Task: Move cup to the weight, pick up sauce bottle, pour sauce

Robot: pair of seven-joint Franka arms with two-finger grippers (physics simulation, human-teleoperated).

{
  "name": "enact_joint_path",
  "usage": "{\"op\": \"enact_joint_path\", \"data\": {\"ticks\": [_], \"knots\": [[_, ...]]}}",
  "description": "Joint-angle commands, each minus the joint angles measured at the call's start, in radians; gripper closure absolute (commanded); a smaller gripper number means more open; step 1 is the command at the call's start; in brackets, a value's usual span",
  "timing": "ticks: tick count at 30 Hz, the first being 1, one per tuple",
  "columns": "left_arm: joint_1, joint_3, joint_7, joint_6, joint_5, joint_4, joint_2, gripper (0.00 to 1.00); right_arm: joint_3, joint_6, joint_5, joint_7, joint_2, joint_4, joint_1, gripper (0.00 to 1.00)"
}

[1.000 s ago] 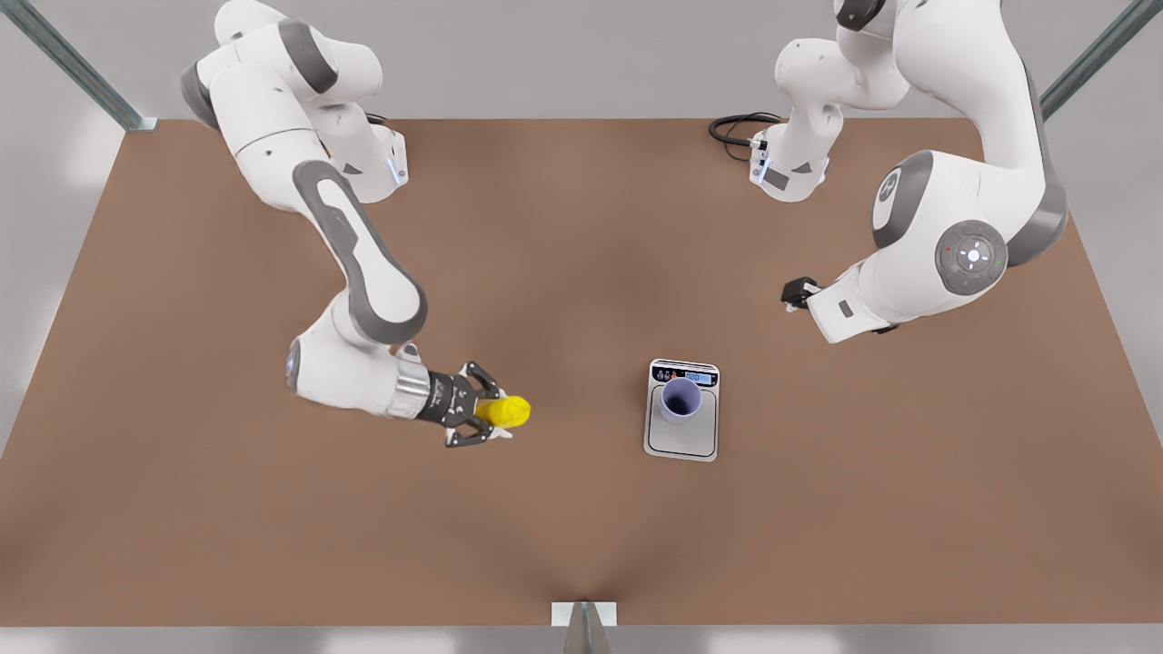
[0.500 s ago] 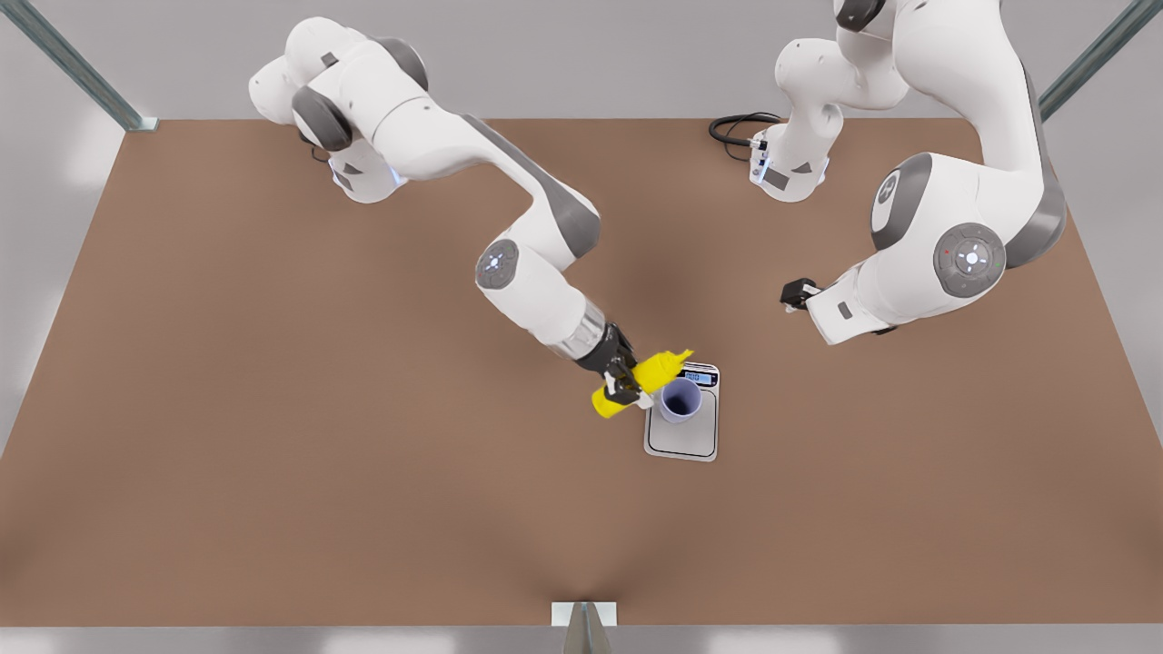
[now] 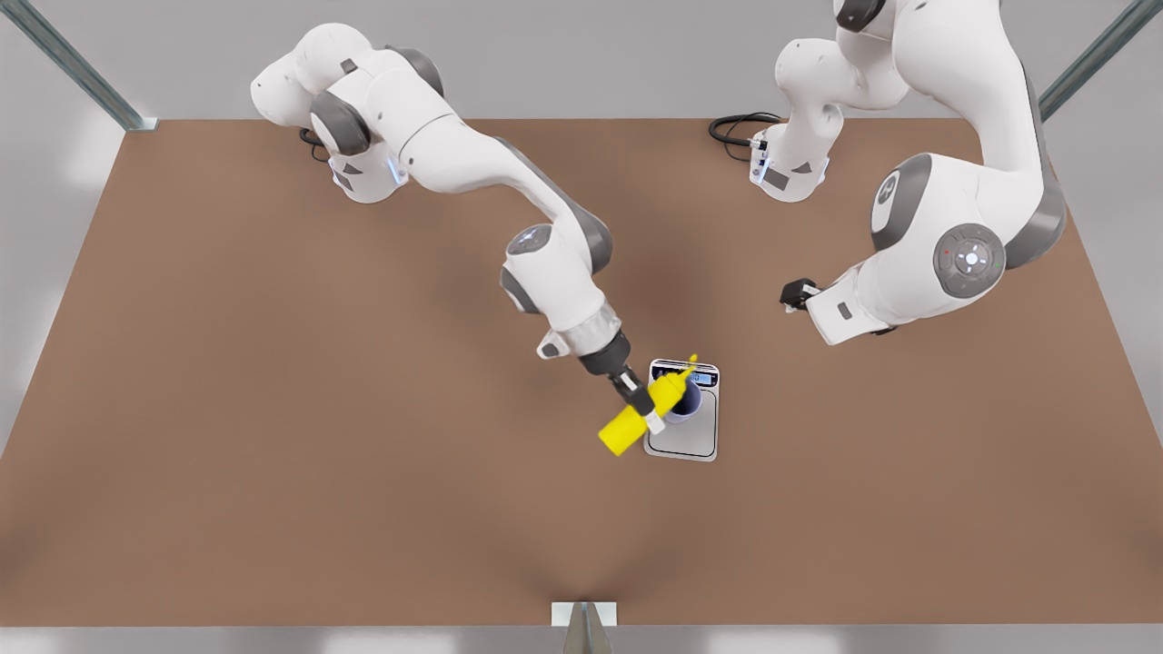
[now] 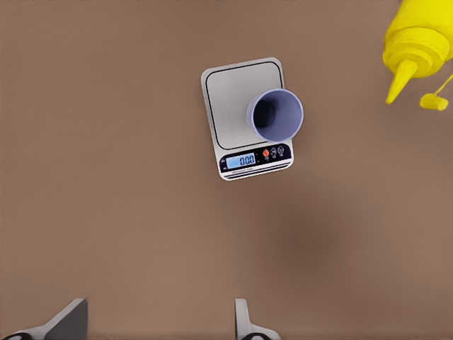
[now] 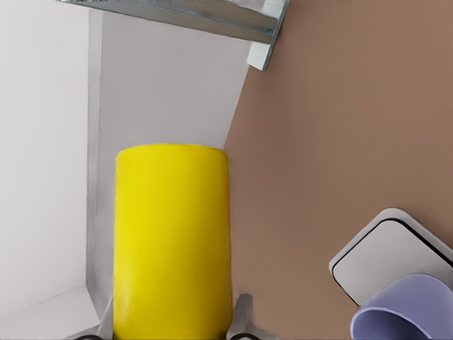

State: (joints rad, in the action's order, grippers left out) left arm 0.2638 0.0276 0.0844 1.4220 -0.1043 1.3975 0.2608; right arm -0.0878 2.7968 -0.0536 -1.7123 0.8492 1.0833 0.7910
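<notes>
While the right gripper [image 3: 643, 406] clamps the sauce bottle [image 3: 639, 416] mid-body above the cup [image 3: 686, 402] (soft, squeezable, likely light), left gripper [image 4: 159, 322] waits apart, fingers spread

Cup [image 3: 683, 401] on the weight [image 3: 683, 438], sauce bottle [image 3: 641, 418] tilted above, nozzle over the cup.

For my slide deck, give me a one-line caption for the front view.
Right gripper tilts the yellow sauce bottle over the purple cup on the scale; the left arm waits aside.

The weight [image 4: 247, 119] — its display reads 0.00.
</notes>
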Motion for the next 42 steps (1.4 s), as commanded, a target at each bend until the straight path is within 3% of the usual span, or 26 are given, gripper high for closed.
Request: {"op": "enact_joint_path", "data": {"ticks": [1,4,12,17,29,35,37,40,42], "knots": [[0.000,0.000,0.000,0.000,0.000,0.000,0.000,0.00,-0.001,0.010,0.009,0.010,0.002,0.000,0.001,0.76],[0.000,0.000,0.000,0.000,0.000,0.000,0.000,0.00,-0.041,0.132,0.024,0.103,0.005,0.055,0.022,0.77],[0.000,0.000,0.000,0.000,0.000,0.000,0.006,0.00,-0.052,0.196,0.184,0.112,0.085,0.046,0.022,0.77],[-0.008,0.000,0.002,0.005,0.000,0.000,0.012,0.00,-0.122,0.202,0.179,0.106,0.174,-0.046,0.048,0.78],[-0.008,0.000,0.002,0.006,0.000,-0.002,0.018,0.00,-0.188,0.213,0.172,0.097,0.310,-0.149,0.099,0.79],[-0.008,0.000,0.002,0.006,-0.002,-0.003,0.018,0.00,-0.194,0.213,0.172,0.096,0.301,-0.151,0.100,0.79],[-0.008,0.000,0.002,0.006,-0.002,-0.005,0.020,0.00,-0.182,0.210,0.172,0.097,0.266,-0.143,0.076,0.79],[-0.008,0.000,0.003,0.003,-0.002,-0.005,0.009,0.00,0.029,0.204,0.170,0.099,0.048,0.062,-0.076,0.79],[-0.008,0.000,0.000,0.002,-0.008,-0.035,0.009,0.00,0.086,0.207,0.170,0.099,-0.059,0.203,-0.136,0.79]]}}
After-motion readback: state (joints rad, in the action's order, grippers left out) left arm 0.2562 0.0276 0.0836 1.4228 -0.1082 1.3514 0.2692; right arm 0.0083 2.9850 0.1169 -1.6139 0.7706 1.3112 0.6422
